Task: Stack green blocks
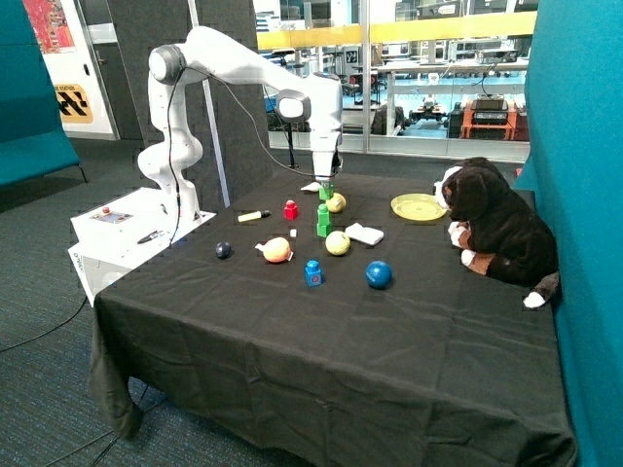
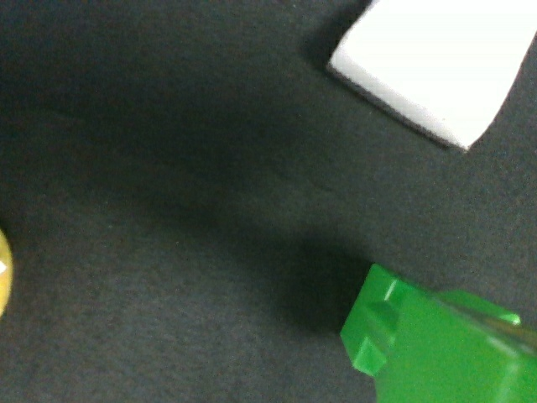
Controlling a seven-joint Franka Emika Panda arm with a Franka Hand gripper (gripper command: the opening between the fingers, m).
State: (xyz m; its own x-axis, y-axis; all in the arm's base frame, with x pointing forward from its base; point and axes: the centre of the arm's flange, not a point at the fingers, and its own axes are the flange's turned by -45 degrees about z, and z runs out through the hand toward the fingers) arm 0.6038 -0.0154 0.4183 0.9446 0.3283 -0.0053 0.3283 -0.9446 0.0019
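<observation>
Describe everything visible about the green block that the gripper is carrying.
The carried green block is a small bright green brick that looks like glossy plastic. It hangs clear of the black tablecloth, held at the tip of the gripper, directly above the green stack without touching it. The wrist view shows its angular moulded edges close up over the cloth. Its stud cannot be made out. A yellow ball lies just behind.
</observation>
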